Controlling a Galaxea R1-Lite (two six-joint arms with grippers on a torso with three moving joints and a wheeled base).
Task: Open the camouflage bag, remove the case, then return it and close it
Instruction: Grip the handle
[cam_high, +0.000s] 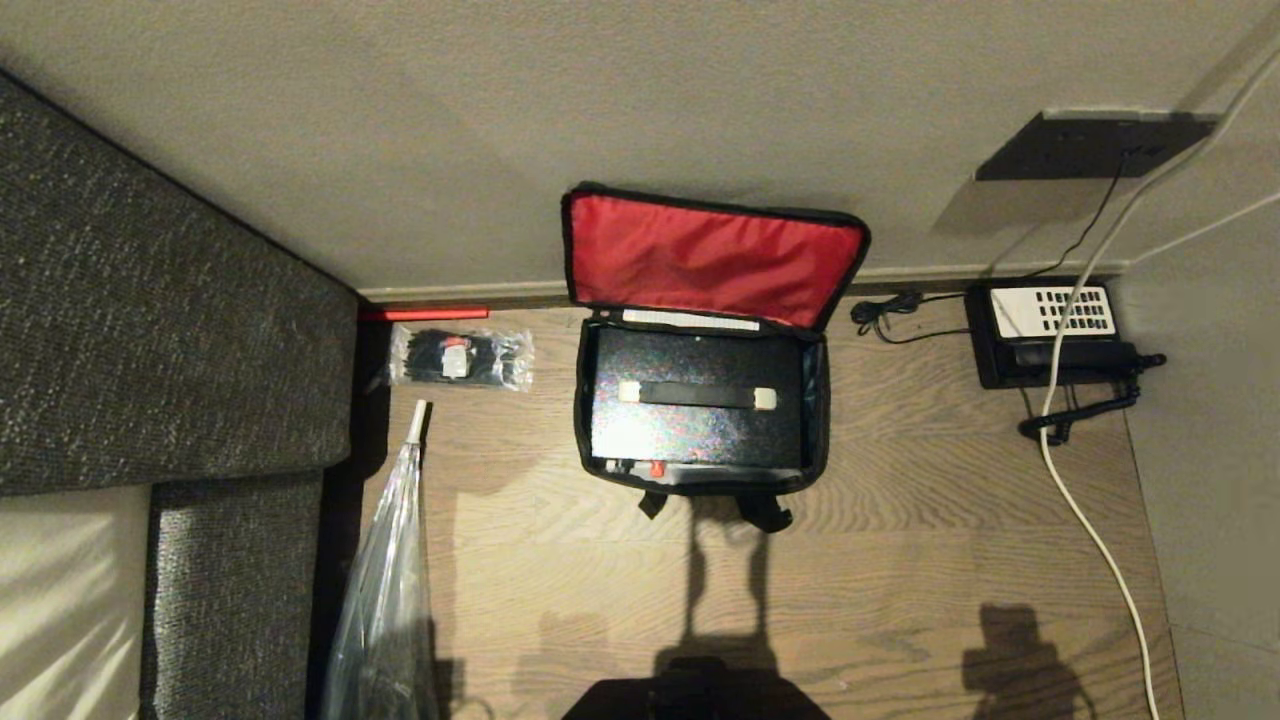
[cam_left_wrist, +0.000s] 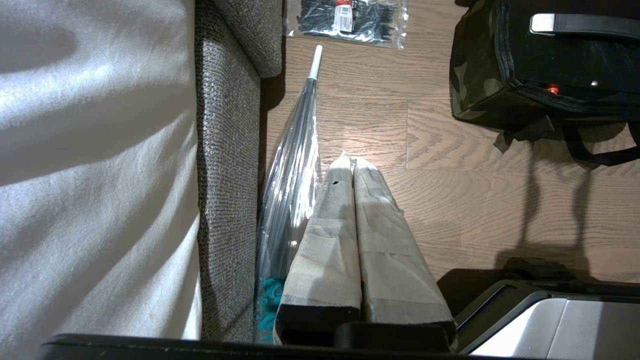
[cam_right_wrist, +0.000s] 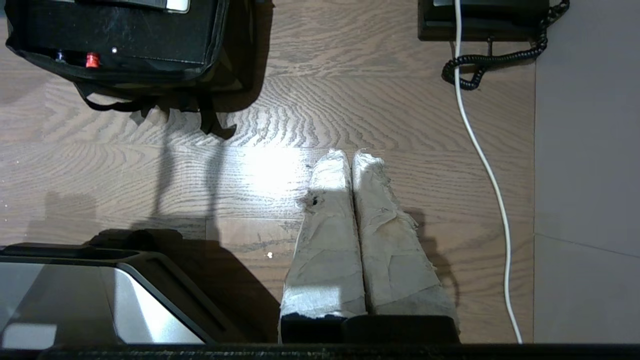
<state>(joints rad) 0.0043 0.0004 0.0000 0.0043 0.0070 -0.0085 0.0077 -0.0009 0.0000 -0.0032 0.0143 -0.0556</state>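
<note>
The camouflage bag (cam_high: 818, 400) stands open on the wooden floor against the wall, its red lid (cam_high: 710, 255) leaning back on the wall. The black case (cam_high: 700, 435) sits inside it with the handle (cam_high: 697, 394) up and a red button (cam_high: 657, 468) on the near side. Neither gripper shows in the head view. My left gripper (cam_left_wrist: 352, 160) is shut and empty above the floor, off to the left of the bag (cam_left_wrist: 470, 75). On the other side, my right gripper (cam_right_wrist: 350, 152) is also shut and empty, in front of the bag (cam_right_wrist: 227, 55) and to its right.
A black telephone (cam_high: 1050, 330) with a coiled cord sits by the wall at the right, and a white cable (cam_high: 1090, 520) runs along the floor. Left of the bag lie a packet of black ties (cam_high: 460, 357), a folded clear umbrella (cam_high: 390, 580) and a grey sofa (cam_high: 150, 300).
</note>
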